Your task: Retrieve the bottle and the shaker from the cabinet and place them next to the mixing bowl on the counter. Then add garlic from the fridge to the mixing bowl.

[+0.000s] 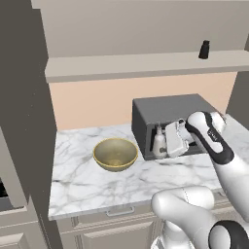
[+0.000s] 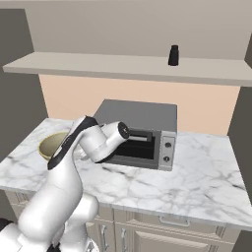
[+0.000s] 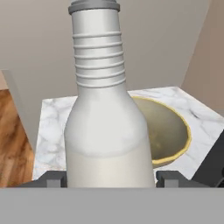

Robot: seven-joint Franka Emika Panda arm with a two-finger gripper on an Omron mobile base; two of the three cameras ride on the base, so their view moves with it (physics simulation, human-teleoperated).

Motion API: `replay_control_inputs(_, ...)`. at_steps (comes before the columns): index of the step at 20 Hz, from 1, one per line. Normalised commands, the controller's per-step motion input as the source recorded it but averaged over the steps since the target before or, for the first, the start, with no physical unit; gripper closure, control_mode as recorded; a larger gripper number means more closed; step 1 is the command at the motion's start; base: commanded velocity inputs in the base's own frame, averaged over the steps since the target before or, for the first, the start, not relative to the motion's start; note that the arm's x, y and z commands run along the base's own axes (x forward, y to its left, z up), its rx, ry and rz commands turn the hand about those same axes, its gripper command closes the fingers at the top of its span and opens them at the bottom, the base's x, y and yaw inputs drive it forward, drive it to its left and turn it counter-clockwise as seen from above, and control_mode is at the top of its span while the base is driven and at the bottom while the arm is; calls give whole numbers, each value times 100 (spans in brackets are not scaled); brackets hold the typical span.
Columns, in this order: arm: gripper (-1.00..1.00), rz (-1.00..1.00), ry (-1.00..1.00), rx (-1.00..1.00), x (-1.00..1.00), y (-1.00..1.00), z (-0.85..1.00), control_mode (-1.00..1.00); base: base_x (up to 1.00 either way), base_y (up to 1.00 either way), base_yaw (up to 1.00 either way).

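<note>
- Hand view: the gripper (image 3: 109, 179) squeezes the bottle (image 3: 109, 131) between its fingers.
- Bottle stands upright just beside the mixing bowl (image 1: 115, 154) (at the counter (image 1: 87, 185)).
- Shaker (image 1: 204, 49) sits on the cabinet (image 1: 146, 65) shelf.

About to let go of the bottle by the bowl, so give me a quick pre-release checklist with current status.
1. Bottle between the gripper fingers: ok, one fingertip shows on each side of its base.
2. Bottle upright: ok.
3. Bottle resting on the counter: cannot tell, the views do not make clear whether its base touches.
4. Bottle next to the bowl: ok, it is just right of it, in front of the toaster oven.
5. Bowl not in the way: ok, a gap shows between bottle and bowl.
6. Shaker brought down: not ok, it stands on the cabinet shelf.
</note>
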Motion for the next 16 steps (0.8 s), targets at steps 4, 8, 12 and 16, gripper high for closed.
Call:
replay_control_inputs(4,100,0,-4,3,-73,0,-1,-100,0,0,0)
replay_control_inputs(8,100,0,-2,1,-49,0,-9,-100,0,0,0)
replay_control_inputs(12,100,0,0,0,-3,0,-65,-100,0,0,0)
replay_control_inputs(16,100,0,0,3,0,0,-71,-100,0,0,0)
